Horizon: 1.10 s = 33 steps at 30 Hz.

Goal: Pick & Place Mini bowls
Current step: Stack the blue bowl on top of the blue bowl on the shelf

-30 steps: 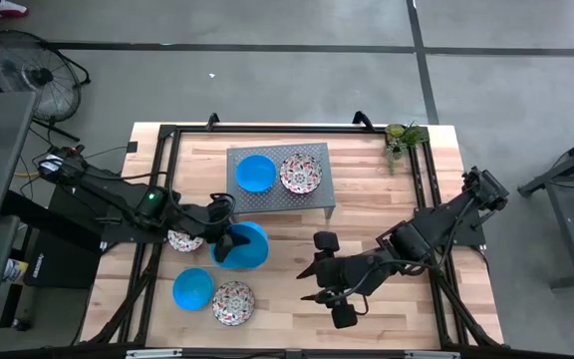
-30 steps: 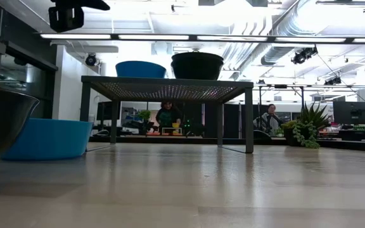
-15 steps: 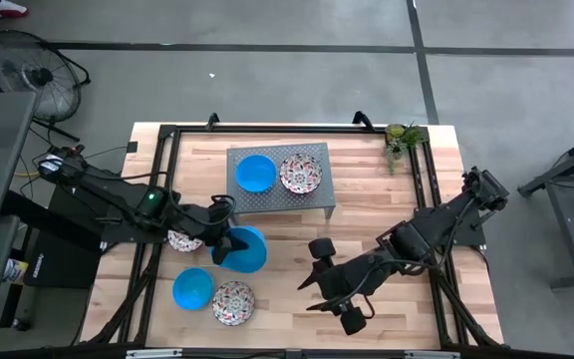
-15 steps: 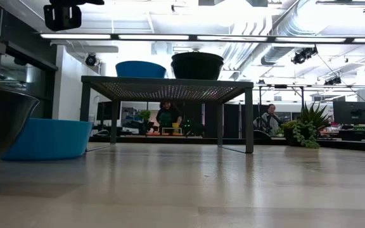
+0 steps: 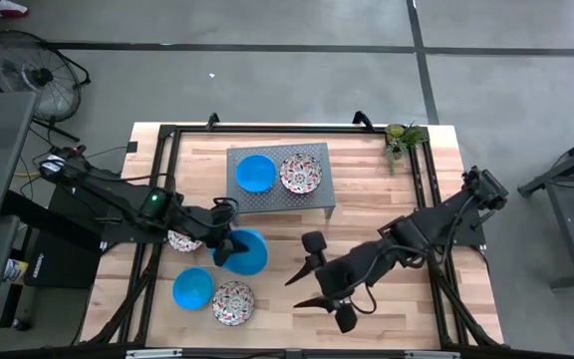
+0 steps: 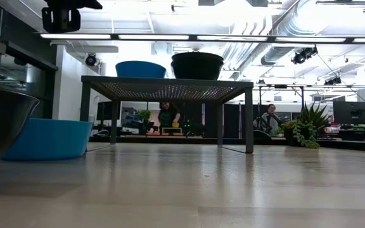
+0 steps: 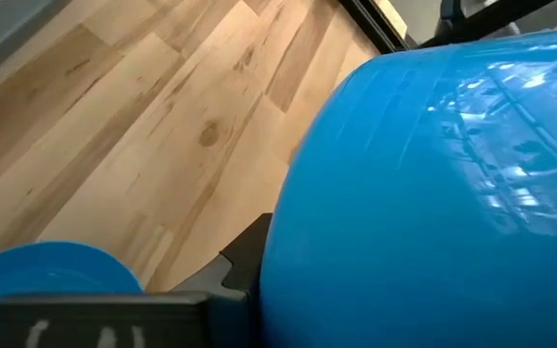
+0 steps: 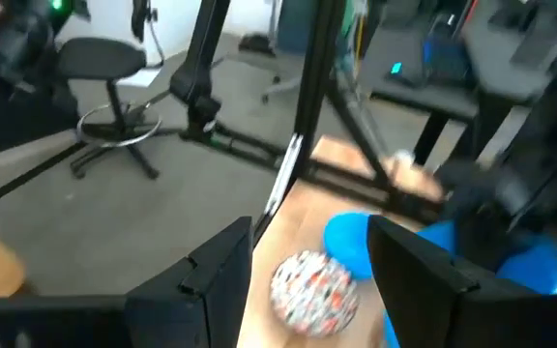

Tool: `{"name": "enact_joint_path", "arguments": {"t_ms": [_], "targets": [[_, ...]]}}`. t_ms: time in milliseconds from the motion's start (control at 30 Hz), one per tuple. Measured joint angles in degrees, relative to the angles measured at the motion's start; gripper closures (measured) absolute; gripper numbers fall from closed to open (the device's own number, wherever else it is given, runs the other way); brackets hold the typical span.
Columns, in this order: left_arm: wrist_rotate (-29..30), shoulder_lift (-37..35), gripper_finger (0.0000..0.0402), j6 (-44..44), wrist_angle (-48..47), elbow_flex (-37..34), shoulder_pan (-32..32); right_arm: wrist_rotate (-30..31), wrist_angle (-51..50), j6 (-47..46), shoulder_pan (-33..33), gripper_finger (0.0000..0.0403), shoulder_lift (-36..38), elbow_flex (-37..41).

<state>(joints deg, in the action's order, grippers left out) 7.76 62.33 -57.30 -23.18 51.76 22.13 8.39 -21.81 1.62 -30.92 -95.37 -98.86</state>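
Observation:
My left gripper (image 5: 223, 242) is shut on a plain blue mini bowl (image 5: 245, 250) above the table's left middle; the bowl's outer wall (image 7: 424, 184) fills the right half of the left wrist view. My right gripper (image 5: 327, 281) hangs open and empty right of it, above the table's near middle. A blue bowl (image 5: 255, 173) and a floral bowl (image 5: 300, 173) sit on the grey perforated stand (image 5: 317, 199). A blue bowl (image 5: 192, 288) and a floral bowl (image 5: 233, 301) rest on the table near left. Another floral bowl (image 5: 180, 240) lies partly under my left arm. My left gripper holds the blue bowl at the part of its rim (image 5: 229, 246) that faces the table's left. One dark finger (image 7: 248, 263) lies against the outer wall; the bowl hides the other. The fingers come from the left, slanting down. The bowl hangs tilted, clear of the table.
A small potted plant (image 5: 403, 137) stands at the far right corner. A black frame (image 5: 267, 129) runs around the tabletop. Bare wood lies between the stand and my right gripper. In the low view people sit in the room behind the stand (image 6: 163, 88).
My right gripper has moved a little toward the table's left and up and has rolled about its own axis, staying open. My left gripper has kept its hold on the blue bowl in about the same place.

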Motion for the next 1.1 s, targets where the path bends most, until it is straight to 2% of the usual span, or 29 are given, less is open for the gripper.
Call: {"name": "enact_joint_path", "arguments": {"t_ms": [167,433,733,833,1100], "targets": [[-1.34,1.71,0.0304,-0.01,0.93,-0.01,0.00,0.55,-0.62,6.33,0.17,0.0210,0.00,0.07],[-2.35,1.79,0.0309,-0.02,2.85,-0.01,0.00,-0.65,-8.33,13.49,-0.66,0.0210,-3.92,0.43],[-4.25,1.79,0.0309,-0.02,3.16,-0.01,0.00,6.37,-3.27,23.83,-3.01,0.0210,-6.44,0.41],[-5.74,1.79,0.0309,-0.02,3.51,-0.01,0.00,7.92,-3.24,24.31,-3.01,0.0210,-6.43,0.41],[-11.11,1.79,0.0309,-0.39,3.81,-0.01,0.00,6.64,-4.91,24.18,-2.99,0.0210,-6.91,0.41]]}}
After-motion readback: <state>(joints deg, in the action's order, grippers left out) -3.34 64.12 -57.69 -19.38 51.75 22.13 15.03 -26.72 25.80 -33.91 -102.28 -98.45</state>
